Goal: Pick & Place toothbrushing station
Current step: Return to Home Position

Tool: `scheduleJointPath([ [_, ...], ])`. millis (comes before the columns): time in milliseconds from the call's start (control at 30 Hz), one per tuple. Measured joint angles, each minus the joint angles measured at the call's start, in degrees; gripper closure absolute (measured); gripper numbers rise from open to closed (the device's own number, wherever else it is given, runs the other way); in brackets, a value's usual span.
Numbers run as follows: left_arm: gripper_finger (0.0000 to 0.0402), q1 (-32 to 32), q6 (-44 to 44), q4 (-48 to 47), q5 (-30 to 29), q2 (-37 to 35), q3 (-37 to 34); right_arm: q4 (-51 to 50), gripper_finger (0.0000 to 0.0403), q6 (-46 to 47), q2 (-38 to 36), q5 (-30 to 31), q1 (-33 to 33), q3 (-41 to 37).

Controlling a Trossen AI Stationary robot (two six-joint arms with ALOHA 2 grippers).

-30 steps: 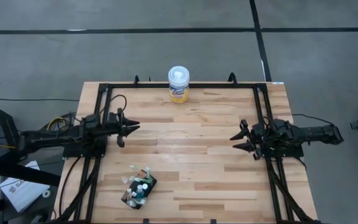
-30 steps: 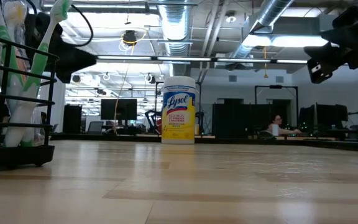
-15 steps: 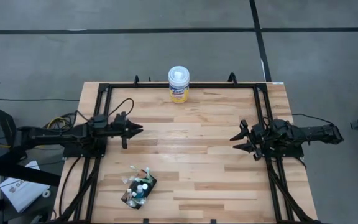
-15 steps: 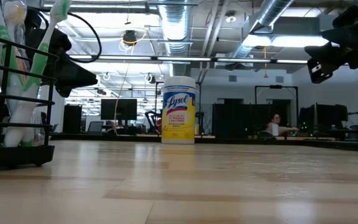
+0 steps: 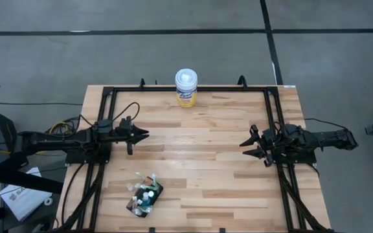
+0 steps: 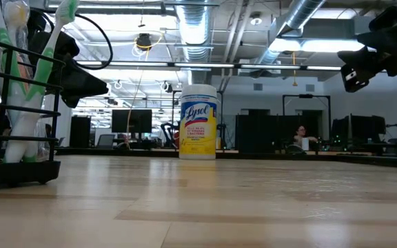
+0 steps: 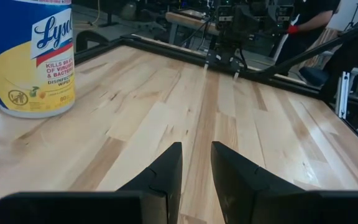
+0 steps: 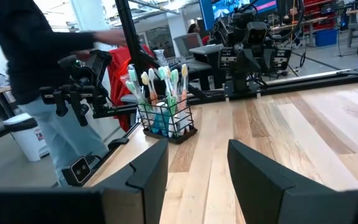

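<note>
"Lysol" on yellow canister (image 6: 198, 122) label, w/ smaller print "KILLS", "WIPES", rest cut off

Toothbrushing station (image 5: 145, 197) — left arm's (image 5: 76, 138) side

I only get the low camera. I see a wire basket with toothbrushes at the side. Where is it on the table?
Observer: From above, the wire basket stands near the table edge nearest your camera, on the left arm's side.
Operator: Is a gripper grabbing it?
Observer: No. The left gripper hangs apart from it, over the table's left side, fingers slightly open, empty.
Operator: And the other one?
Observer: The right gripper hangs over the right side, wide open, empty.
</note>
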Motion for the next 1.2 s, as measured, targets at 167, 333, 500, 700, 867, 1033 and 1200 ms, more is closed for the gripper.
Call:
scheduleJointPath([
  [167, 0.0321, 0.0, 0.0, 0.0, 0.02, -0.12, 0.0, 0.0, 0.0246, 0.0, 0.0, 0.0, 0.0, -0.02],
  [333, 0.0321, 0.02, -0.02, 0.38, 0.02, -1.75, 0.0, 0.0, 0.0246, 0.0, 0.0, 0.0, 0.0, -0.02],
  [500, 0.0321, 0.02, -0.02, 0.34, 0.02, -1.51, 0.0, 0.0, 0.0246, 0.0, 0.0, 0.0, 0.0, -0.02],
  [700, 0.0321, 0.02, -0.02, 0.48, 0.02, -1.51, 0.0, 0.0, 0.0246, 0.0, 0.0, 0.0, 0.0, -0.02],
  [867, 0.0321, 0.02, -0.02, 0.79, 0.02, -1.51, 0.0, 0.0, 0.0246, 0.0, 0.0, -0.02, 0.0, -0.02],
  [1033, 0.0321, 0.02, -0.02, 0.83, 0.04, -1.51, 0.0, -0.02, 0.0246, 0.0, 0.0, -0.02, 0.0, -0.02],
  [1200, 0.0321, 0.02, -0.02, 0.87, 0.03, -1.51, 0.0, -0.02, 0.0246, 0.0, 0.0, -0.02, 0.0, -0.02],
])
